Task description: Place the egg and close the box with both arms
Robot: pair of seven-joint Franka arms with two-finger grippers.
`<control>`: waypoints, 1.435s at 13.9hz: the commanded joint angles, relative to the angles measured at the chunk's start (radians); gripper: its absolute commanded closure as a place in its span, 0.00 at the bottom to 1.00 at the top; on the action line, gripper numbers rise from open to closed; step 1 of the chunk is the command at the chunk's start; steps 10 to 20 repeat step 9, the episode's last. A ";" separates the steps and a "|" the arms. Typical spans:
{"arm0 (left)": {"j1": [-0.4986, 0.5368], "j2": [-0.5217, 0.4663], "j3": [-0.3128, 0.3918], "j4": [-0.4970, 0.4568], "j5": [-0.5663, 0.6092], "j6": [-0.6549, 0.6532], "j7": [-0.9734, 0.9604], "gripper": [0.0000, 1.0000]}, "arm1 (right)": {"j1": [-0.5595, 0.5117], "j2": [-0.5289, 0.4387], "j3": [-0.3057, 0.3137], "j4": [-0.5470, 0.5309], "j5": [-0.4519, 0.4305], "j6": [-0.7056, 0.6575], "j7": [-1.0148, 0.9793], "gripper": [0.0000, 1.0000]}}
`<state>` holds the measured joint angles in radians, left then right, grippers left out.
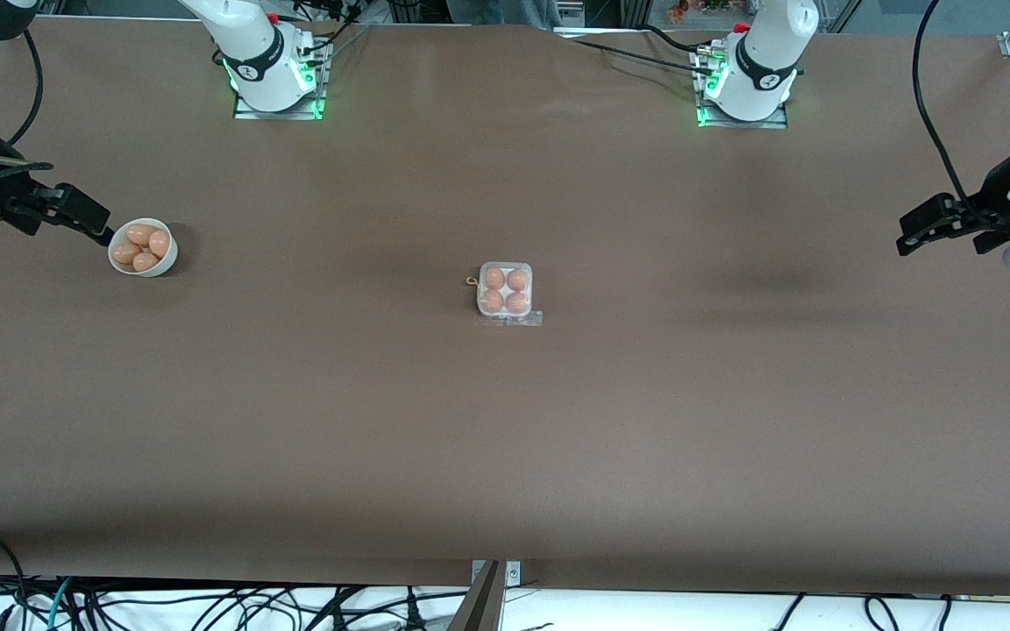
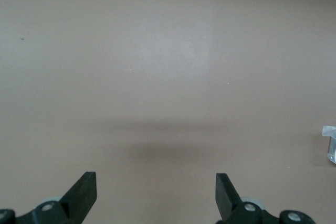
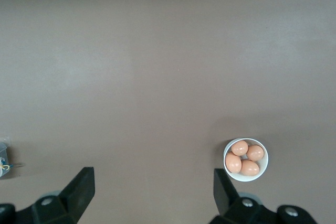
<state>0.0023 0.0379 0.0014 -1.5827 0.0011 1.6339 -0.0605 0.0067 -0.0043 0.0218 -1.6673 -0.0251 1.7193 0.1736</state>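
The box [image 1: 505, 290] is a small white carton in the middle of the table. Every cell holds an orange-tan egg [image 1: 494, 279], and the clear lid lies down over them. Its clear flap [image 1: 512, 318] lies flat on the table on the side nearer the front camera. My left gripper [image 1: 906, 235] is open and empty, up over the table's edge at the left arm's end; a sliver of the box [image 2: 329, 142] shows in its wrist view, past the gripper [image 2: 156, 182]. My right gripper [image 1: 100, 224] is open and empty high above the table near the bowl, also seen in its own wrist view [image 3: 154, 179].
A round white bowl [image 1: 165, 259] with several more eggs [image 1: 138, 235] stands toward the right arm's end; it also shows in the right wrist view [image 3: 264, 167]. Both arm bases [image 1: 275, 83] [image 1: 746, 88] stand at the table's back edge. Cables hang at the table's ends.
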 commanded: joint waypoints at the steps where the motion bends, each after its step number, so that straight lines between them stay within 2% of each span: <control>1: 0.012 -0.043 -0.003 -0.034 -0.018 0.014 0.019 0.00 | -0.008 -0.005 0.009 0.004 0.007 -0.015 0.001 0.00; 20: 0.016 -0.030 -0.001 -0.014 -0.012 -0.011 0.019 0.00 | -0.008 -0.006 0.009 0.004 0.007 -0.021 0.004 0.00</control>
